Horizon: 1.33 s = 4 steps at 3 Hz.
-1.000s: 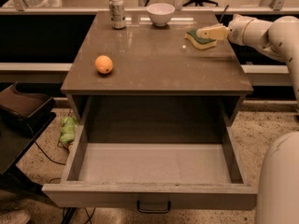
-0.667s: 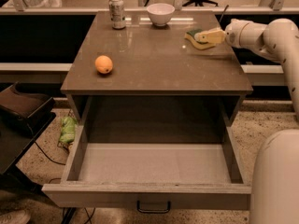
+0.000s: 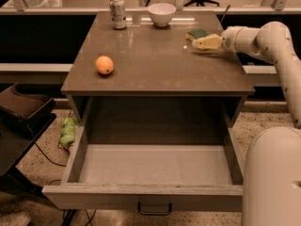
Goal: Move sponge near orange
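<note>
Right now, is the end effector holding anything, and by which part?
No, nothing. The end effector sits against the near edge of the sponge at the far right of the table; it has no grip there yet.

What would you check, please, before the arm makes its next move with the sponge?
1. The tool is at the sponge: ok, it sits at the sponge's near edge, right rear of the tabletop.
2. Firm hold on the sponge: not ok, the gripper is still open.
3. The orange is visible and at rest, front left: ok.
4. Path between sponge and orange is free: ok; the can and bowl stand at the rear edge.
5. Sponge near the orange: not ok, they are on opposite sides.
6. The drawer is shut: not ok, it stands open below the front edge.
</note>
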Each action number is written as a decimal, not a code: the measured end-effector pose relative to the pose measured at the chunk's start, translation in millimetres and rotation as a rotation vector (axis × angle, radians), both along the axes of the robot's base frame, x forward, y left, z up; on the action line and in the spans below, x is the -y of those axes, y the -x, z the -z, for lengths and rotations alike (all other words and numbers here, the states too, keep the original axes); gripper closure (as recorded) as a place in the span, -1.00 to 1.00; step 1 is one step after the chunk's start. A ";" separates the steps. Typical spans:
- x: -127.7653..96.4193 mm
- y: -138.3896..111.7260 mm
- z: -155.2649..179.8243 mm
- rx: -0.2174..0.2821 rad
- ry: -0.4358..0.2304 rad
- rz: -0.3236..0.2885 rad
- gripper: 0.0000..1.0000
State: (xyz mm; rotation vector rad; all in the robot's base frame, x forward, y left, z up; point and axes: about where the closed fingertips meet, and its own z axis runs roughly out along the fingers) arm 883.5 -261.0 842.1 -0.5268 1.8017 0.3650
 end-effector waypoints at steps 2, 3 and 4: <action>-20.8 3.5 16.5 -0.015 0.033 -0.032 -0.04; -22.0 2.4 16.7 -0.016 0.031 -0.033 0.42; -25.4 1.5 18.9 -0.019 0.030 -0.037 0.91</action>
